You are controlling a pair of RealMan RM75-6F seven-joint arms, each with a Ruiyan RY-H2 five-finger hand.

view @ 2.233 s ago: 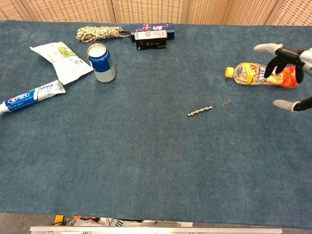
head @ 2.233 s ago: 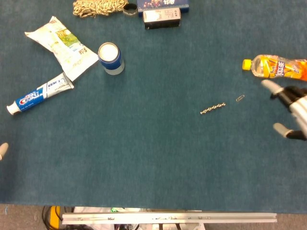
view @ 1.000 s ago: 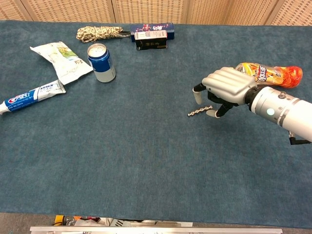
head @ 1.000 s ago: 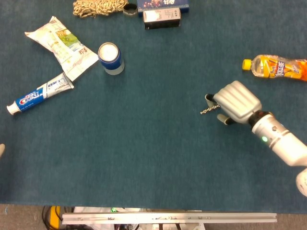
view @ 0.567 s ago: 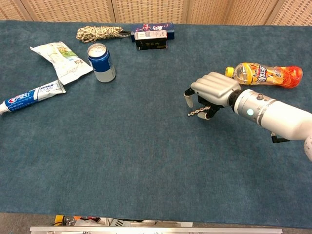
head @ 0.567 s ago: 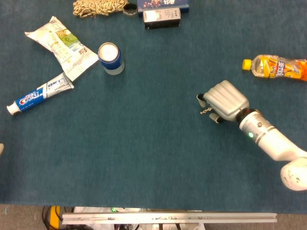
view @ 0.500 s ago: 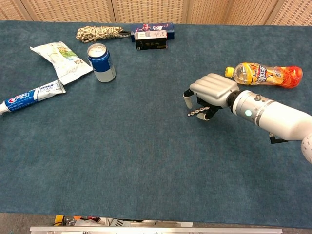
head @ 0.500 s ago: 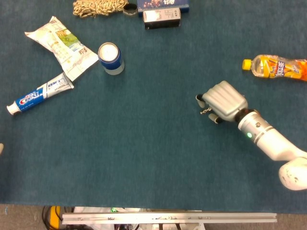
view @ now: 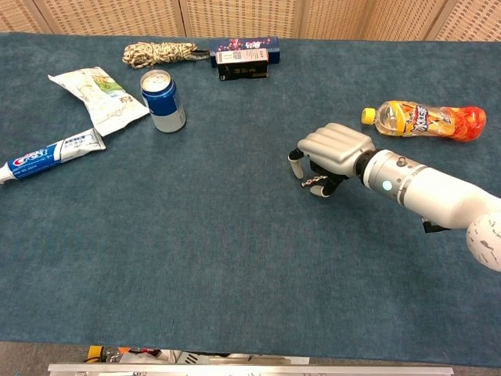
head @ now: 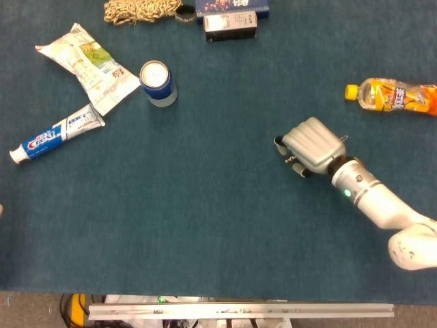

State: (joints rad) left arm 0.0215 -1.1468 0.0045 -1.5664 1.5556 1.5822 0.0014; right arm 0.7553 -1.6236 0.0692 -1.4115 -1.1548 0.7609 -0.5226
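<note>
We see a table (view: 235, 258) covered in dark blue-green felt filling both views. Behind its far edge stand tan woven wall panels (view: 235, 16) with pale vertical seams. A metal rail (head: 239, 311) runs along the near edge.

Right hand (head: 311, 146) curled over bead chain (head: 291, 164), paperclip (head: 343, 139) beside, orange bottle (head: 396, 96) beyond
</note>
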